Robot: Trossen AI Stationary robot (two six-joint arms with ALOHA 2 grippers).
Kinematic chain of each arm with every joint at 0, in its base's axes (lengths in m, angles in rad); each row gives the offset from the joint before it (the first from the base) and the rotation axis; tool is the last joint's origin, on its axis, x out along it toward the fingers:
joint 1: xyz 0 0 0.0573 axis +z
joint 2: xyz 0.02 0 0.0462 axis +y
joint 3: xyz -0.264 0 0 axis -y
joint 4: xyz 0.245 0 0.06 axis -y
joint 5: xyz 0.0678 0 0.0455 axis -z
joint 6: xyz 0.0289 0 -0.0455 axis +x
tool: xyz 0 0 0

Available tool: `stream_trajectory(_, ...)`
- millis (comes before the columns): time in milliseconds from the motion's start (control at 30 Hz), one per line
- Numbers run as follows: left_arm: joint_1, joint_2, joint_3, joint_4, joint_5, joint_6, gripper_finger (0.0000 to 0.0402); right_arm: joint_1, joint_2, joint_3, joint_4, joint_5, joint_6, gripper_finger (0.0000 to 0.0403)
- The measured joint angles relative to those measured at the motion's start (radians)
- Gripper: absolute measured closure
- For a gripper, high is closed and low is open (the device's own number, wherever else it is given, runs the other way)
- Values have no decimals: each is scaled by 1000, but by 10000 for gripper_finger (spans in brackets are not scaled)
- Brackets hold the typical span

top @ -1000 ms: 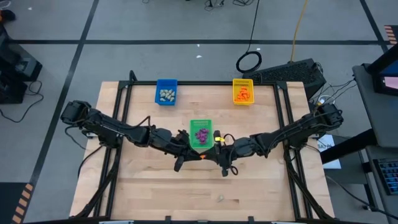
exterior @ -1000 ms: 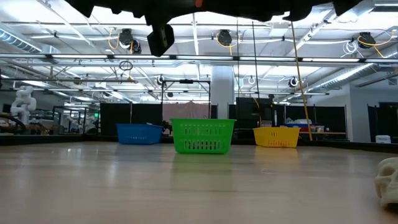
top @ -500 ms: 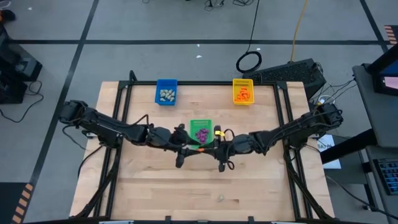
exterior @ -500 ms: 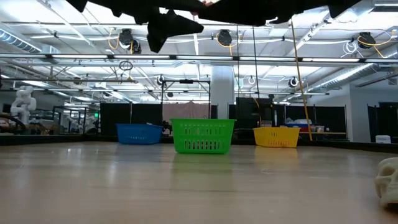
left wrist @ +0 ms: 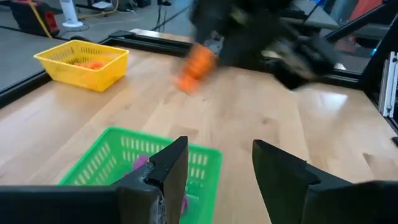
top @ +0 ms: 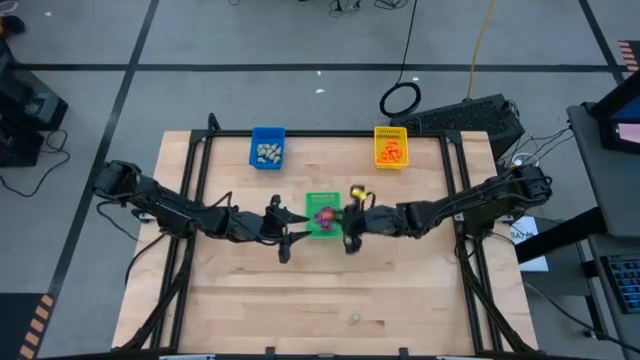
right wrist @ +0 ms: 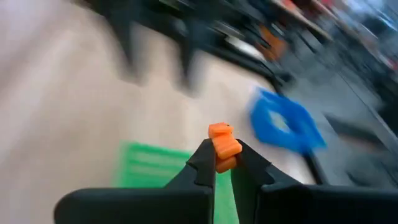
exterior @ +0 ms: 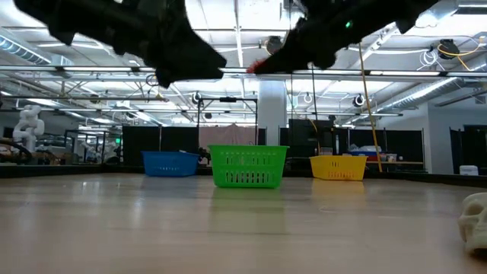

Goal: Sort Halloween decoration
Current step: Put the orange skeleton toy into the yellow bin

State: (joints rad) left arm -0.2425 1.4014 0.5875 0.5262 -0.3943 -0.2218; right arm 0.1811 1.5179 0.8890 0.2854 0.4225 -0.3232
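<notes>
On the pale wooden table [top: 400, 290], three slotted plastic trays stand: blue [top: 267, 147] at upper left, yellow [top: 391, 146] at upper right, green [top: 322, 214] at centre. The right gripper [right wrist: 222, 163] pinches a small, lumpy orange trinket [right wrist: 222, 147] over the green tray. The left gripper [left wrist: 217, 168] hangs left of that tray, fingers partly open and empty. Purple trinkets [top: 323, 214] lie in the green tray.

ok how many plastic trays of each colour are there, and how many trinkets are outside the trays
blue rectangular plastic tray: 1
green rectangular plastic tray: 1
yellow rectangular plastic tray: 1
small orange trinket pinched in the right gripper: 1
pale trinket loose on the wooden table: 1
total: 3 trays and 2 trinkets outside them, 5 things
</notes>
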Motion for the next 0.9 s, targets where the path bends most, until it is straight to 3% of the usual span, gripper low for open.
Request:
stream_trajectory(133, 19, 0, -79, 98, 0, -8, 224, -82, -44, 0, -94, 99, 106, 393)
stream_trajectory(400, 27, 0, -142, 148, 14, -57, 223, -409, -158, 0, -366, 123, 370, 393)
stream_trajectory(633, 26, 0, -150, 147, 20, -61, 223, -750, -110, -1, -540, -29, 494, 393)
stream_trajectory(900, 26, 1, -150, 142, 23, -61, 223, -962, 12, -1, -547, -266, 495, 392)
